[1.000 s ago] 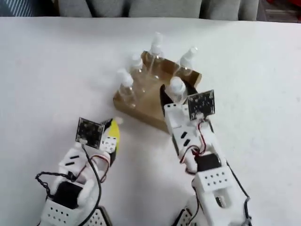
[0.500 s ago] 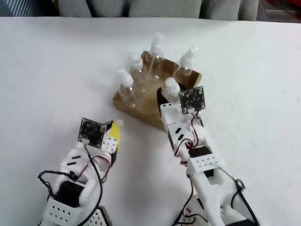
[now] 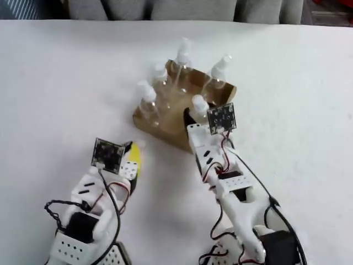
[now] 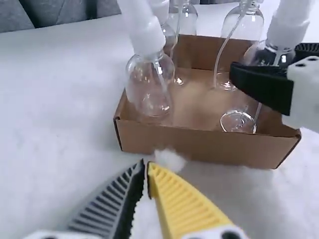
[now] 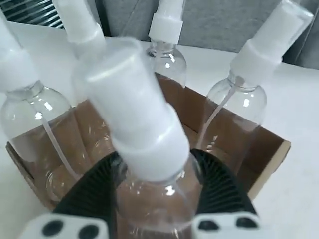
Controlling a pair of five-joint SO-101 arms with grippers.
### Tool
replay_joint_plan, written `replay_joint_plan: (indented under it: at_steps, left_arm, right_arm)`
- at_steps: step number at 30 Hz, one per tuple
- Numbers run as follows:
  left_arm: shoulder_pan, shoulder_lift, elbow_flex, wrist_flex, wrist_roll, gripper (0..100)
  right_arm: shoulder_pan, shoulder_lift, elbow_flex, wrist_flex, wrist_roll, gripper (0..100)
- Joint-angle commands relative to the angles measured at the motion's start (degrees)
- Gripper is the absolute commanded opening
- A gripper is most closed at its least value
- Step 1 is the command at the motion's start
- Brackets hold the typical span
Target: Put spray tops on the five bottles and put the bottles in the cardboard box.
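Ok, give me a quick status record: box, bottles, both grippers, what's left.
box: cardboard box, open top, on the table
in box: four bottles, upright, spray tops on
fifth bottle: top on, upright, at the box's near corner; whether it rests on the box floor is unclear
right gripper: shut on the fifth bottle, below its top
left gripper: shut, holding nothing, low, just short of the box
left to do: probably release the fifth bottle

Five bottles (image 3: pixel 148 99) in the cardboard box (image 3: pixel 160 130) — on the table (image 3: pixel 66 83).
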Motion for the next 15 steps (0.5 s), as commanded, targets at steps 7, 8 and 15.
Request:
replay_joint_plan:
  at_steps: [7,8,15]
  left_arm:
    - [-0.4,-0.48,-0.18,-1.58,-0.53,2]
    - [-0.4,-0.48,-0.18,-1.58,-0.53,2]
    - [-0.4,-0.48,-0.18,-1.58,-0.53,2]
  right_arm:
    - [0.48,3.47,-2.37,-0.92,0.7,1.5]
    - [0.48,4.26,-2.73,-0.92,0.7,1.5]
    - [0.48,8.13,-4.4,-1.27,0.7,1.6]
